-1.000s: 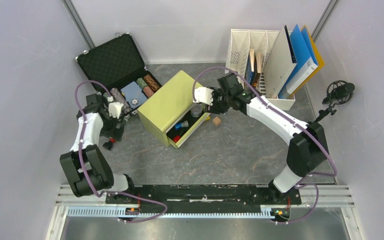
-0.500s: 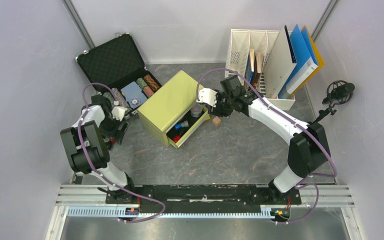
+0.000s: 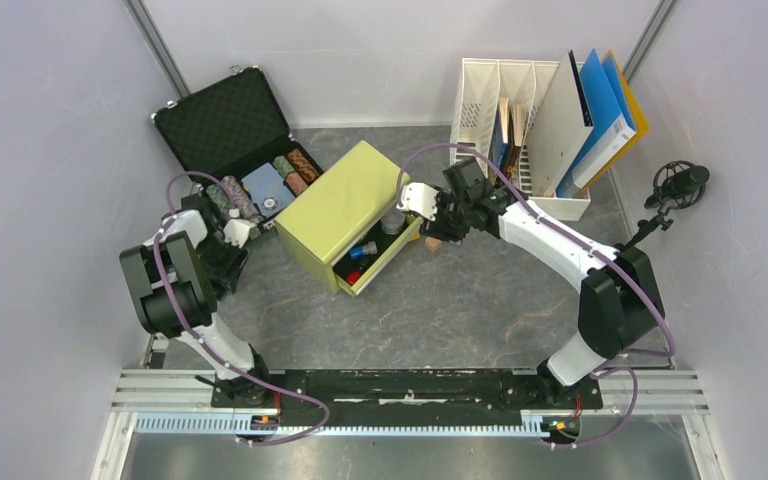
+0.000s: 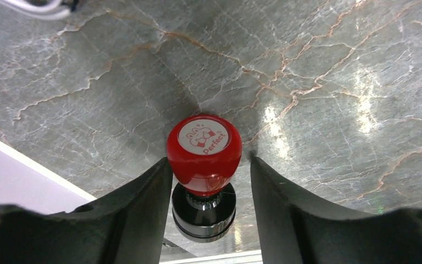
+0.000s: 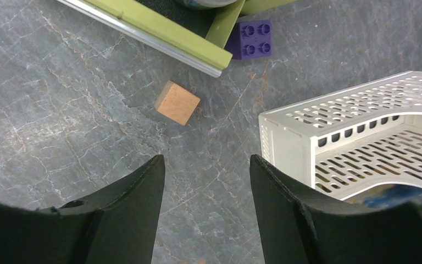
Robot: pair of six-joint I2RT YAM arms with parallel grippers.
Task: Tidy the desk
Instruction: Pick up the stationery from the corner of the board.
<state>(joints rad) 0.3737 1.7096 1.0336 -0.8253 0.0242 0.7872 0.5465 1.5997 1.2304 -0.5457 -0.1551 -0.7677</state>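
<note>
The desk [image 3: 460, 310] is dark grey with marbled veins. In the left wrist view a stamp [image 4: 204, 159] with a red knob marked "Perfect" and a black base lies on its side on the desk [image 4: 335, 82]. My left gripper [image 4: 209, 160] is open around it; the left finger touches the knob and the right finger stands just clear. In the top view that gripper [image 3: 225, 258] is low at the desk's left edge. My right gripper [image 5: 206, 159] is open and empty above the desk, with a small wooden cube [image 5: 177, 103] just ahead of it.
A yellow-green drawer cabinet [image 3: 345, 205] stands mid-desk, its drawer [image 5: 159, 30] open with small items inside. A purple brick [image 5: 248, 39] lies by the drawer corner. A white file holder [image 5: 351, 132] is close on my right gripper's right. An open black case [image 3: 225, 125] and a microphone [image 3: 680, 185] stand at the sides.
My right gripper has shifted and come down a little by the open drawer, near the wooden cube. My left arm has folded back and its gripper has come down around the stamp.
</note>
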